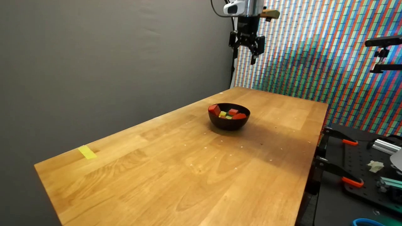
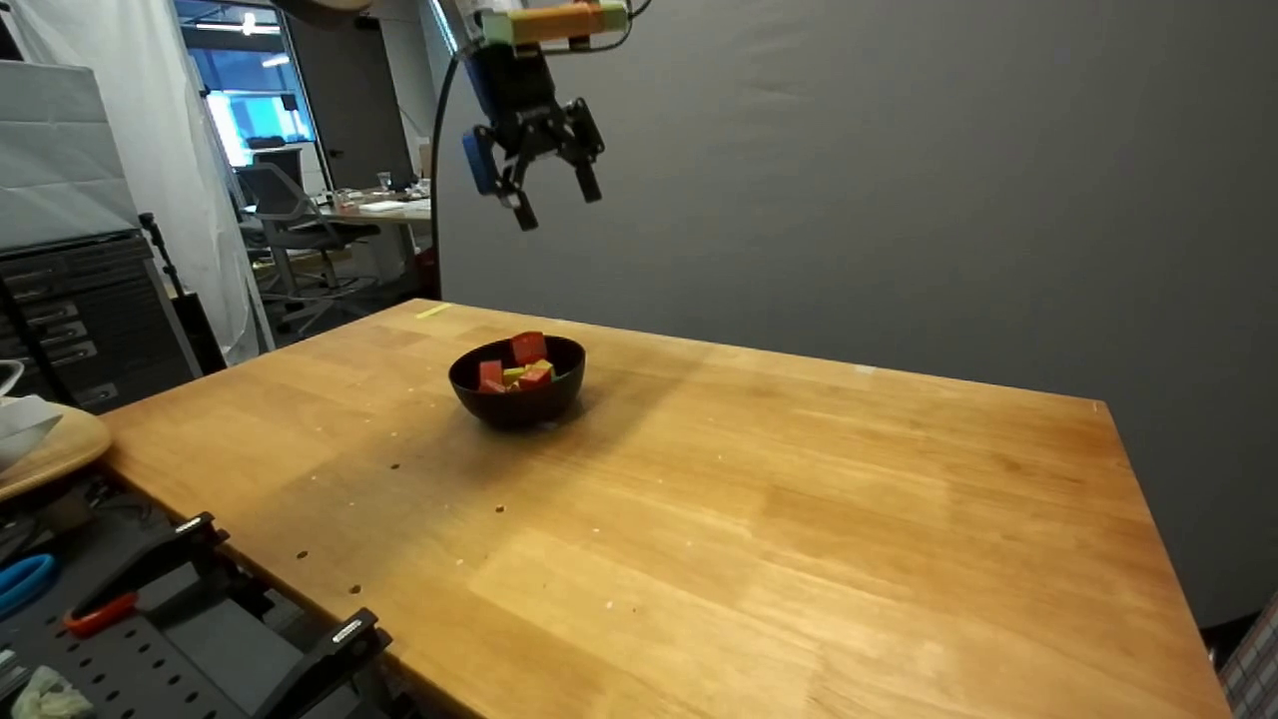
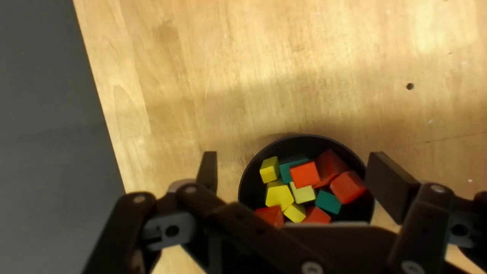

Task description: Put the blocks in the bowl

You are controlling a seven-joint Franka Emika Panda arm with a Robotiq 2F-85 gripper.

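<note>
Gripper [image 2: 559, 203]: black, two-fingered, hanging at an angle left of centre in the upper part of an exterior view.
Fingers [image 3: 392, 186]: set wide apart, one just left of centre, one at right, in the lower half of the wrist view.
Arm [image 1: 252, 8]: silver and white near the gripper, cut off by the top edge of an exterior view.
Bowl [image 1: 229, 125]: one, black, round, upright; right of centre in an exterior view, below the gripper and well apart from it; its lowest part hidden by the gripper in the wrist view.
Blocks [image 3: 304, 175]: assorted, red, orange-red, yellow and green, inside the bowl, piled together; one red block stands above the rim in both exterior views; exact count uncertain, some being partly covered.
Table [image 1: 157, 188]: pale wood with small white specks and dark holes, bearing the bowl.
Yellow tape [image 1: 87, 152]: flat strip on the table, near its edge, lower left of an exterior view, well apart from the bowl.
Clamps [image 1: 336, 171]: two, black with orange tips, beside the table's edge, lower right.
Grey wall [image 1: 110, 62]: plain, upper left.
</note>
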